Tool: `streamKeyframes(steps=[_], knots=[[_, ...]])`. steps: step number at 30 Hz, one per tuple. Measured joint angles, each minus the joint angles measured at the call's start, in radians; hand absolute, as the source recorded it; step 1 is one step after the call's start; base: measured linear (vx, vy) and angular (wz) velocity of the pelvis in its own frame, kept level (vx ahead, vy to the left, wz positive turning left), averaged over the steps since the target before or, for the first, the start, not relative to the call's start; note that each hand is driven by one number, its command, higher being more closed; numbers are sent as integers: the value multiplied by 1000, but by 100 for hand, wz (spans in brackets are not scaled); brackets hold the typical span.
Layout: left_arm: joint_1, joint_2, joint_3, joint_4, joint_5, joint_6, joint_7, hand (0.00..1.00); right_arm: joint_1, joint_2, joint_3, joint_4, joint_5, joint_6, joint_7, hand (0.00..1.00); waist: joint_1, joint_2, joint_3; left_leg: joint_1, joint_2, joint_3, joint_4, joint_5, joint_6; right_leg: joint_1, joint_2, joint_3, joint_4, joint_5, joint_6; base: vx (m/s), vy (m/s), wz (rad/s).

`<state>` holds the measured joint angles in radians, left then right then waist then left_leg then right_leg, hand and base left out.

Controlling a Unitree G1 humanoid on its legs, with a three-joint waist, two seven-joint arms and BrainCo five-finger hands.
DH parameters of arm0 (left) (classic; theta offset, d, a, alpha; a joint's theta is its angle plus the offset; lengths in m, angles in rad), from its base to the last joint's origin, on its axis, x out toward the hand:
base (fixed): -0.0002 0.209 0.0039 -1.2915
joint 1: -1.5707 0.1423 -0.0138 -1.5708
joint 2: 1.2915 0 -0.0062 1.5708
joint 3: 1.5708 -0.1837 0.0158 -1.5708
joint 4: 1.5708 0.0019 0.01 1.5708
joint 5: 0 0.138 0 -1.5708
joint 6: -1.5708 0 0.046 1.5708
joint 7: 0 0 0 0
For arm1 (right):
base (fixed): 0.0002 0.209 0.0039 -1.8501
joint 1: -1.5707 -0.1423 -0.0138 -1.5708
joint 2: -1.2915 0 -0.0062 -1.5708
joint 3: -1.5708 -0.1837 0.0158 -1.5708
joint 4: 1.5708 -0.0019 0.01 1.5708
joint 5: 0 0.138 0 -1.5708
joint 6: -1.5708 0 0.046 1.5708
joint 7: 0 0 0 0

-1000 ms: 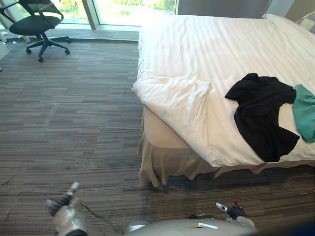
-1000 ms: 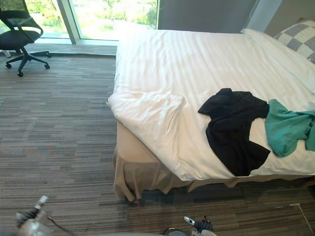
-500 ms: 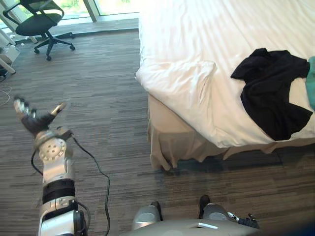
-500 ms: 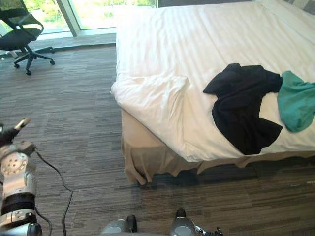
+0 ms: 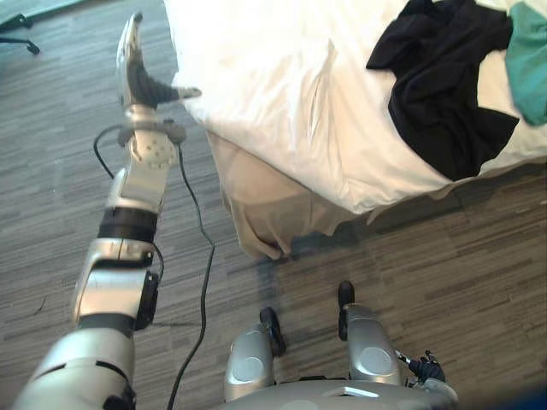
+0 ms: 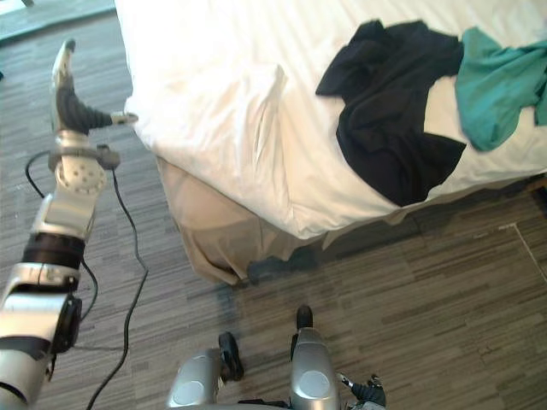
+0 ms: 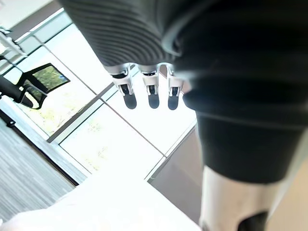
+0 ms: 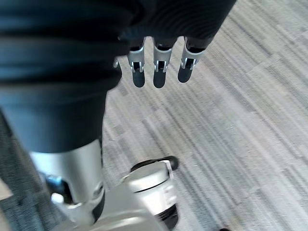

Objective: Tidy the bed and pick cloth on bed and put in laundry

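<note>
Left hand, fingers spread and empty, is hovering just beside the folded duvet corner, well apart from the black cloth; probably risking a snagged duvet.

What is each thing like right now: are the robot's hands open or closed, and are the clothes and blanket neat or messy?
left hand: open, raised by the corner of the bed, holding nothing.
right hand: open, low over the floor, holding nothing.
black cloth: crumpled, lying on the bed.
teal cloth: crumpled, lying on the bed beside the black cloth.
white blanket: rumpled, its corner folded over.
</note>
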<state>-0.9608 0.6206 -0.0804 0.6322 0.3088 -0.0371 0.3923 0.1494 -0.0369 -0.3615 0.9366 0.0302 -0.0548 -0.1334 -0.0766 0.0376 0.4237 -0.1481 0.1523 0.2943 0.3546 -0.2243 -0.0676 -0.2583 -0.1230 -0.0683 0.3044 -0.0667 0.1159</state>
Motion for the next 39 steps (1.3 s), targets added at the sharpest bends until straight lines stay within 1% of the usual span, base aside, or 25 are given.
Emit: streamKeyframes(steps=[1, 2, 4, 8, 10, 12, 16, 18, 20, 22, 24, 25, 27, 28, 29, 30, 35, 37, 39], knots=[[-17, 9, -5, 14, 3, 6, -1, 0, 0, 0, 0, 1, 5, -3, -2, 0, -2, 0, 0, -13, 0, 0, 4, -1, 1, -16, 0, 1, 6, 0, 0, -62, -11, 1], [-48, 25, -15, 41, 21, 16, -2, 0, -1, 2, 0, 1, 23, -7, -5, 0, -11, -4, 10, -32, 0, 1, 11, -1, 1, -36, -1, 3, 13, 0, 0, -45, -13, 1], [-102, 37, -29, 73, 36, 32, -4, 0, -5, 11, -6, 1, 41, -12, -7, 0, -14, -4, 31, -56, 1, 1, 15, 1, 2, -61, -2, 3, 18, 2, -2, 0, 0, 0], [-196, 41, -61, 149, 38, 34, -31, 0, -8, 23, -21, 0, 78, -22, -8, 0, -15, -3, 40, -106, 2, 16, 11, 9, 5, -118, 1, 12, 7, 21, -6, 36, -4, -8], [-224, 49, -81, 175, 45, 34, -46, 0, -9, 26, -21, -1, 88, -33, -8, 0, -20, -2, 49, -113, 3, 26, 4, 11, 6, -124, 4, 19, -13, 32, -3, 61, 6, -13], [-251, 49, -88, 179, 67, 33, -65, 0, -9, 29, -21, -6, 109, -41, -8, 0, -24, 1, 60, -117, 3, 37, -6, 12, 6, -132, 6, 25, -28, 45, -6, 50, 20, -14], [-288, 48, -108, 184, 77, 32, -74, 0, -8, 30, -10, -18, 125, -51, -10, 0, -31, 0, 60, -149, 8, 60, -5, 13, 7, -164, 2, 32, -47, 59, -5, 50, 18, -9], [-293, 43, -110, 189, 78, 32, -83, 0, -4, 29, 16, -43, 141, -56, -13, 0, -32, -2, 67, -148, 19, 82, -4, 13, 7, -164, 6, 37, -58, 73, -11, 40, 12, -13], [-304, 31, -114, 189, 97, 32, -87, 0, 3, 28, 31, -76, 155, -70, -18, 0, -30, -4, 72, -150, 21, 95, -3, 13, 7, -171, 7, 46, -61, 80, -10, 20, 26, -16], [-312, 29, -118, 189, 118, 31, -92, 0, 3, 27, 47, -105, 163, -80, -21, 0, -23, -8, 74, -156, 24, 117, -2, 13, 7, -184, 9, 56, -66, 92, -11, -1, 26, -17], [-334, 28, -149, 204, 128, 27, -136, 0, 3, 27, 63, -140, 187, -85, -24, 0, -22, -8, 74, -182, 33, 138, 11, 12, 6, -197, 11, 58, -89, 112, -10, -10, 26, -8], [-338, 25, -154, 212, 137, 24, -152, 100, 3, 28, 66, -145, 189, -84, -25, 0, -22, -9, 75, -188, 36, 140, 18, 12, 6, -198, 12, 58, -94, 118, -11, -18, 19, -8], [-338, 15, -176, 231, 155, 19, -214, 100, 7, 28, 74, -166, 192, -84, -25, 0, -20, -9, 75, -204, 52, 170, 45, 12, 6, -209, 17, 60, -95, 133, -14, -25, 17, -8], [-338, 15, -185, 234, 155, 15, -232, 100, 6, 28, 75, -168, 192, -83, -25, 0, -20, -10, 75, -208, 54, 173, 53, 11, 6, -209, 17, 61, -95, 133, -14, -31, 16, -4], [-338, 13, -205, 241, 164, 8, -272, 100, 6, 28, 78, -175, 193, -83, -24, 0, -18, -10, 75, -215, 62, 188, 71, 11, 5, -211, 17, 65, -95, 133, -14, -40, 5, -4], [-338, 13, -222, 246, 176, 2, -294, 100, 6, 28, 81, -184, 193, -83, -23, 0, -16, -11, 76, -222, 68, 195, 87, 10, 5, -212, 18, 66, -95, 133, -13, -44, -1, -6], [-338, 20, -245, 249, 236, -18, -342, 100, 5, 23, 97, -201, 193, -82, -10, 0, -13, -12, 77, -228, 94, 206, 118, -21, 15, -212, 36, 69, -95, 133, -13, -62, -15, -9], [-338, 25, -292, 248, 254, -27, -359, 100, 5, 20, 98, -200, 193, -78, -4, 0, -12, -12, 76, -230, 95, 206, 119, -23, 17, -212, 36, 68, -95, 133, -13, -82, -11, 3], [-335, 29, -316, 247, 261, -39, -381, 100, 4, 18, 100, -200, 193, -72, -2, 0, -12, -12, 75, -234, 95, 203, 119, -23, 17, -212, 35, 65, -95, 133, -13, -94, -26, 7]])
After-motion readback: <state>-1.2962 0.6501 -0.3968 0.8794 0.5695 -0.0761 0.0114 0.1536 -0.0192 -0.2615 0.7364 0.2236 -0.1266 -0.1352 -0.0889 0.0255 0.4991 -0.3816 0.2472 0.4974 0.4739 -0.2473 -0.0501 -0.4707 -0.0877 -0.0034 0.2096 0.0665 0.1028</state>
